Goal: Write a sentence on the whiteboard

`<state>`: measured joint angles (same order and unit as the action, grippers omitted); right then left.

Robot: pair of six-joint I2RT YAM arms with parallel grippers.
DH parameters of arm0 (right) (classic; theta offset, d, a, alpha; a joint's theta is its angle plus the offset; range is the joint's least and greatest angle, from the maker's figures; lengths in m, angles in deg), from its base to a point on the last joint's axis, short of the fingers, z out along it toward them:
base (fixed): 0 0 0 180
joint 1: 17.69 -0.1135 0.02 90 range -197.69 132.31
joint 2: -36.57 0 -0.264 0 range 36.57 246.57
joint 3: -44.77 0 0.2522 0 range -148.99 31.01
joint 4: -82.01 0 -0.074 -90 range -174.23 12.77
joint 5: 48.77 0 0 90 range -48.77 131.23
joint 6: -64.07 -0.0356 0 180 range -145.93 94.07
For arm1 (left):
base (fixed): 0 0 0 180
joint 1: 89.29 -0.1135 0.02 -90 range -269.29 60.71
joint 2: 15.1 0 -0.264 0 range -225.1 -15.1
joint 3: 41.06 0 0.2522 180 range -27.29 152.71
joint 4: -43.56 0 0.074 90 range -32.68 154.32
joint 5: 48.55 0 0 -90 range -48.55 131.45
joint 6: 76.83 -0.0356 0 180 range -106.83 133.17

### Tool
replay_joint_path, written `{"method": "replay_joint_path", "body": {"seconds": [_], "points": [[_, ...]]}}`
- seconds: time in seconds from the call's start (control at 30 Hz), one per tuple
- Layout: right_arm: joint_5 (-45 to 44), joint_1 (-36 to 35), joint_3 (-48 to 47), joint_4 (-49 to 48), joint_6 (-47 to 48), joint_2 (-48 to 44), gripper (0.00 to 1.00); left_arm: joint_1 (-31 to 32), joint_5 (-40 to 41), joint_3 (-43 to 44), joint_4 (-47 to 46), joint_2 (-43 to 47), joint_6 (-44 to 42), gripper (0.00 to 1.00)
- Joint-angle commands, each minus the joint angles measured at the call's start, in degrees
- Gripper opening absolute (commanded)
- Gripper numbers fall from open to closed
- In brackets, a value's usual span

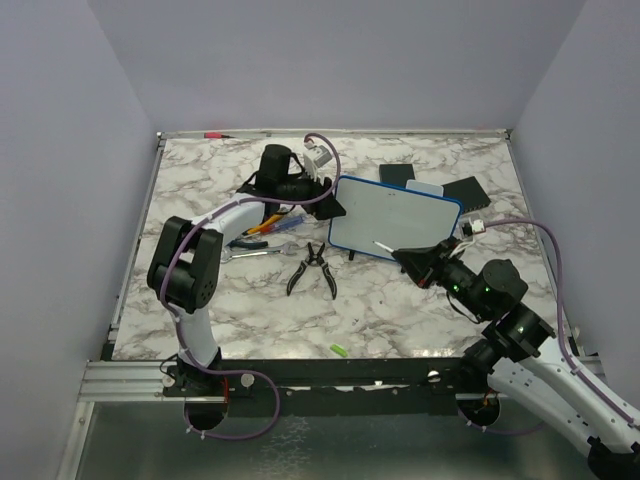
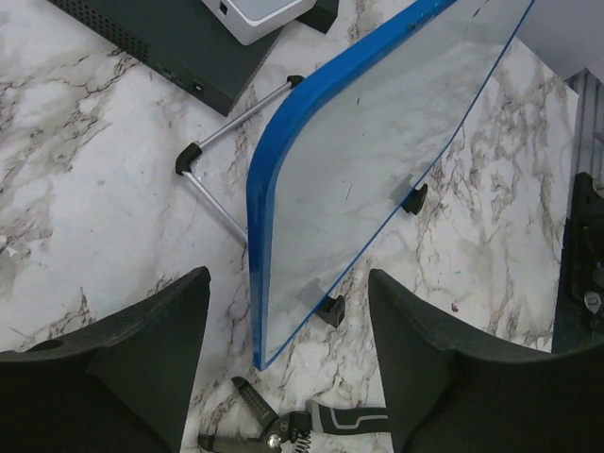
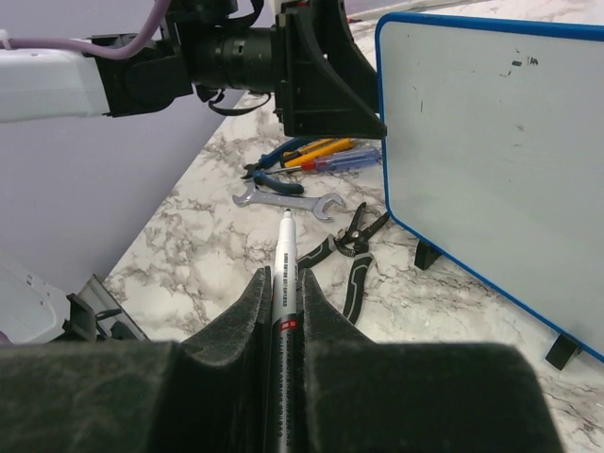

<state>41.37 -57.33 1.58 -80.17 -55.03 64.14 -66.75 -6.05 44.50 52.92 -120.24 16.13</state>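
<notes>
From above, the whiteboard [image 1: 400, 215] stands on the marble table [image 1: 400, 320], right of centre and toward the back, set a little askew; it is a white rectangle in a blue frame with rounded corners. The left gripper [image 1: 333, 207] sits at its left edge; the right gripper [image 1: 405, 258] sits at its near edge, with a white marker [image 1: 383, 246] reaching over the lower part of the board. Black-handled pliers [image 1: 312, 268] lie on the table near the board's front left corner.

In the left wrist view, the left gripper [image 2: 288, 276] stands wide apart; its black fingers [image 2: 132, 359] straddle the blue edge with a gap on each side, gripping nothing. The whiteboard [image 2: 377, 160] leans on small black feet [image 2: 330, 310], with a wire prop [image 2: 236, 111] behind it; its face is pale and glossy.

In the right wrist view, the right gripper [image 3: 283, 283] is clamped tight on the marker [image 3: 285, 241], whose tip points forward, apart from the board. The whiteboard [image 3: 500, 160] rises on the right, with a few small dark marks near its upper right; a wrench [image 3: 288, 200] and the pliers [image 3: 354, 250] lie beyond.
</notes>
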Motion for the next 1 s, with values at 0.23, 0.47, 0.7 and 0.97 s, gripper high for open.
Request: {"method": "replay_joint_path", "body": {"seconds": [0.23, 0.47, 0.7, 0.97], "points": [[1.9, 0.0, 0.4, -1.3, -0.2, 0.2, 0.01, -0.7, -7.6, -0.1, -7.1, -1.8, 4.3, 0.43], [2.0, 0.0, 0.9, -1.2, -0.4, 0.5, 0.01, -0.7, -6.2, -8.9, -13.3, 5.2, 8.5, 0.39], [2.8, 0.1, 1.1, -2.0, -0.5, 1.4, 0.01, -0.3, -5.8, -15.3, -14.6, 8.2, 10.3, 0.39], [2.3, 0.0, 2.1, -3.5, -0.1, 3.3, 0.01, -0.1, -3.4, -18.9, -14.5, 10.5, 9.6, 0.42]]}}
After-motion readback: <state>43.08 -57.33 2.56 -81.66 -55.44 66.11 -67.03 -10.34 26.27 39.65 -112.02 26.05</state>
